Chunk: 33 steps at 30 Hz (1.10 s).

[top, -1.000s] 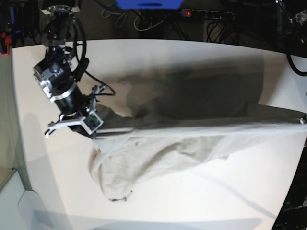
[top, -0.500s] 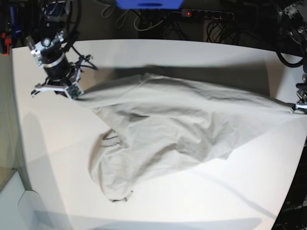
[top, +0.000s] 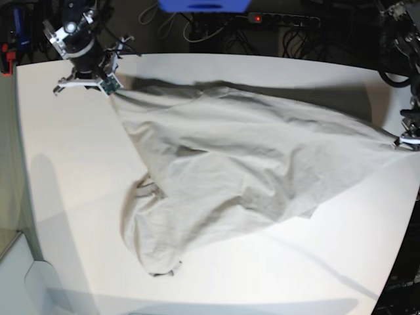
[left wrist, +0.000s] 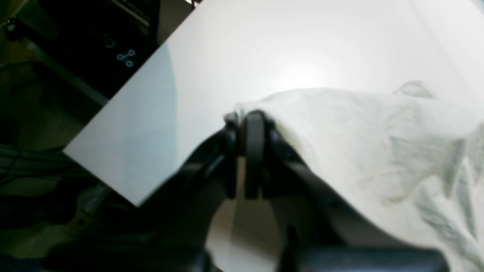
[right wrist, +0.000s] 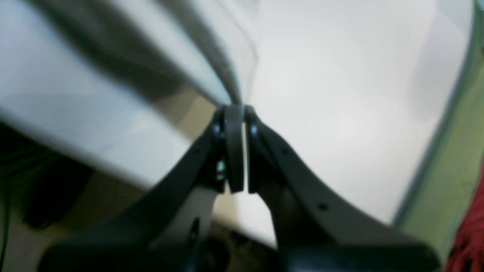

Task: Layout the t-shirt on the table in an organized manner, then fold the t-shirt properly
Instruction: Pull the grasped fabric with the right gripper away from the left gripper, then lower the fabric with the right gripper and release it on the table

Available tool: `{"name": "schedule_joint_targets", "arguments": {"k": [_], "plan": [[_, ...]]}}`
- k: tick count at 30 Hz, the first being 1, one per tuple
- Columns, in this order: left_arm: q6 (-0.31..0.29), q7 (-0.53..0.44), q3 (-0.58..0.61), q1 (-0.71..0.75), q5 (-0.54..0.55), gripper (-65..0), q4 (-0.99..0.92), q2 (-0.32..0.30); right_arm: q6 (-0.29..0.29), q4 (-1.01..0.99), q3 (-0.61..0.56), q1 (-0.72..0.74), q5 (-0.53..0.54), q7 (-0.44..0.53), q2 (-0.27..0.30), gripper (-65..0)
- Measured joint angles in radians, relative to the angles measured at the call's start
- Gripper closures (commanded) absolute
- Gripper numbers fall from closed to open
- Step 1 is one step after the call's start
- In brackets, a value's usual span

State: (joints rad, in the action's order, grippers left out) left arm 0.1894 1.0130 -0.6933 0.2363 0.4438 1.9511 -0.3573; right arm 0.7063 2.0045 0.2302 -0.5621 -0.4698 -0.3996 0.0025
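Observation:
The light grey-beige t-shirt is stretched across the white table between both grippers, wrinkled, with a bunched part trailing toward the near left. My right gripper is at the far left corner, shut on one edge of the cloth. In the right wrist view its fingertips pinch the taut fabric. At the table's right edge my left gripper is shut on the other end. The left wrist view shows that gripper clamped on the t-shirt above the table.
A power strip with a red light, cables and a blue object lie beyond the far edge. The table's corner drops off close to the left gripper. A green surface borders the table by the right gripper.
My right gripper has carried its edge from mid-left to the far left corner. The t-shirt, first hanging raised between the grippers, has come down and spread flatter over the table.

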Motion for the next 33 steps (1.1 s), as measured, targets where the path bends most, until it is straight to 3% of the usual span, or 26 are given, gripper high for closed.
{"name": "schedule_joint_targets", "arguments": {"k": [4, 17, 20, 28, 33], "plan": [[0.0, 0.0, 0.0, -0.002, -0.001, -0.5, -0.001, 0.0, 0.001, -0.018, -0.022, -0.073, -0.006, -0.009, -0.005, 0.0], [0.0, 0.0, 0.003, -0.018, 0.001, -0.5, -0.02, -0.022, 0.0, -0.014, 0.008, -0.079, -0.002, -0.008, -0.003, -0.2], [0.0, 0.0, 0.003, -0.015, 0.001, -0.5, -0.02, -0.019, 0.0, -0.015, 0.01, -0.057, -0.002, -0.006, -0.003, -5.2], [0.0, 0.0, 0.003, -0.013, 0.002, -0.5, -0.021, -0.017, 0.0, -0.016, 0.085, -0.03, -0.003, -0.011, -0.006, -27.9], [0.0, -0.003, 0.003, 0.012, 0.004, -0.5, -0.017, 0.011, 0.0, -0.016, 0.214, 0.078, -0.002, -0.014, -0.005, -34.4]]}}
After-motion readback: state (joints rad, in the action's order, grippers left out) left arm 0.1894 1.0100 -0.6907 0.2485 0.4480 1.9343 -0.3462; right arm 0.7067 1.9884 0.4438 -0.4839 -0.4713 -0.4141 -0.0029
